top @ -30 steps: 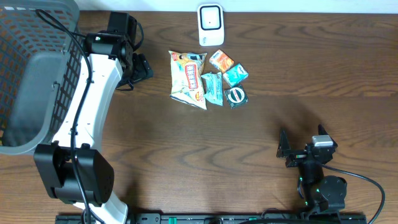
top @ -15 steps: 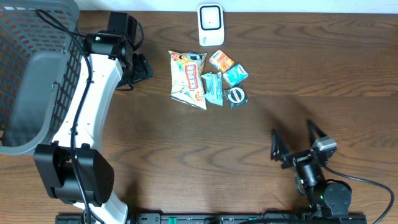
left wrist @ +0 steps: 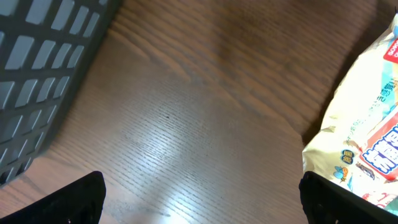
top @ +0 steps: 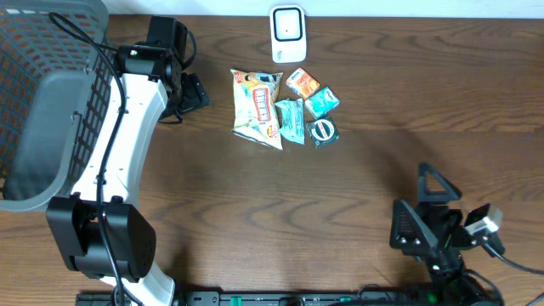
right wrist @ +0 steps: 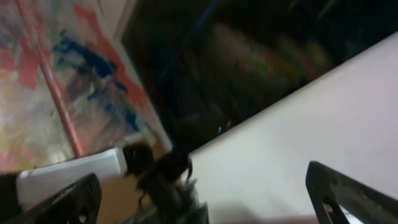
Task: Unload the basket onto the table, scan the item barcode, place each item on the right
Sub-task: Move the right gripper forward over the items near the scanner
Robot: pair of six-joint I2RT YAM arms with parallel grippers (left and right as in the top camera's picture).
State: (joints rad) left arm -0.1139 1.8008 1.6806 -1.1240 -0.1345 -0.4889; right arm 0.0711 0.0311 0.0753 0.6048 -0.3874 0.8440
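Large snack bag [top: 257,108], a crinkled, glossy pillow pack in cream with orange and red print, flat on the table [top: 255,204] at about twelve o'clock from the middle of the overhead view. Just beside it at three o'clock, in a tight huddle: an orange square packet [top: 302,82], a teal packet [top: 323,101], a pale blue oblong packet [top: 291,119] right by the bag's edge, and a dark packet [top: 323,131] with a round white mark. Farther out at twelve o'clock, at the far edge, a white scanner [top: 288,32] of smooth plastic, rounded-rectangular, apart from the heap. Table of dark brown wood, long wavy grain, dull sheen. At ten o'clock, a grey plastic basket [top: 38,59] with square-lattice walls and a smooth solid floor. Left gripper [top: 192,92] at nine o'clock of the bag, near but not touching, black and angular at the end of a white, smooth-shelled arm [top: 127,127]; jaws spread wide, nothing between them. From the left wrist, only two black fingertips [left wrist: 74,202] at the lower corners, bare wood grain between, lattice wall at upper left, a wrinkled corner of the bag at right. Right gripper [top: 420,206] at five o'clock, well apart from everything, two black triangular fingers splayed wide and empty. Right wrist view too smeared to name anything beyond dark fingertips at its lower corners.
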